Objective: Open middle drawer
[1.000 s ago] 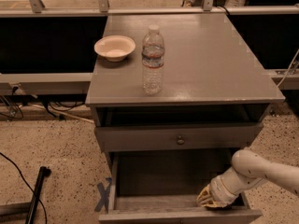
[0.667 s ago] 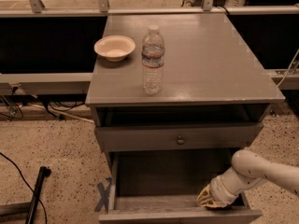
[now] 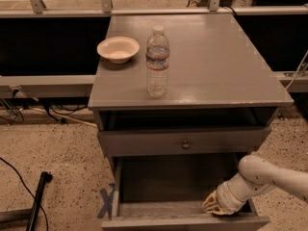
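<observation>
**Middle drawer out, pull nearly done**

The gripper (image 3: 222, 207) sits at lower right of the frame, against the inner front edge of the middle drawer (image 3: 163, 189). It is not clamped. The drawer stands well out at bottom centre, and next the gripper closes.

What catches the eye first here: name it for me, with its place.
The drawer stands pulled out low in the grey cabinet, and the gripper on its white arm reaches into the drawer's front right corner. On top of the cabinet stand a clear water bottle and, to its left, a white bowl.
</observation>
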Robot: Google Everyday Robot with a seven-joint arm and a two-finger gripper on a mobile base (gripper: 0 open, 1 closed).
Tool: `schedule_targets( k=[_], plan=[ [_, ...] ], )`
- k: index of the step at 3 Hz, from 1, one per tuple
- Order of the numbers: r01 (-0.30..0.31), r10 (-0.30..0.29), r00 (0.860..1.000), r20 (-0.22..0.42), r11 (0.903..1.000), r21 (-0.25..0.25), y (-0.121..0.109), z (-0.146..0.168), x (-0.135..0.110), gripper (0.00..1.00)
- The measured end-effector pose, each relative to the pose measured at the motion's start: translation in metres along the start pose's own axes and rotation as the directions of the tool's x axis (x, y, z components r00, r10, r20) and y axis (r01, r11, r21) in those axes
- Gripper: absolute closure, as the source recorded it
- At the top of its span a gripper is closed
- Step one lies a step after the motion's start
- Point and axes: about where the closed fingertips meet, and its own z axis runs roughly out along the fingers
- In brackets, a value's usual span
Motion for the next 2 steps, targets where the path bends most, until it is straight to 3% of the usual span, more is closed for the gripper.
schedule_targets(
  k=[1,2],
  plan=[
    [0.0,0.0,1.0,0.0,1.0,0.0,0.0,0.0,0.0,0.85],
    [-0.004,0.0,0.999,0.051,0.996,0.089,-0.002,-0.013,0.004,1.0]
  ],
)
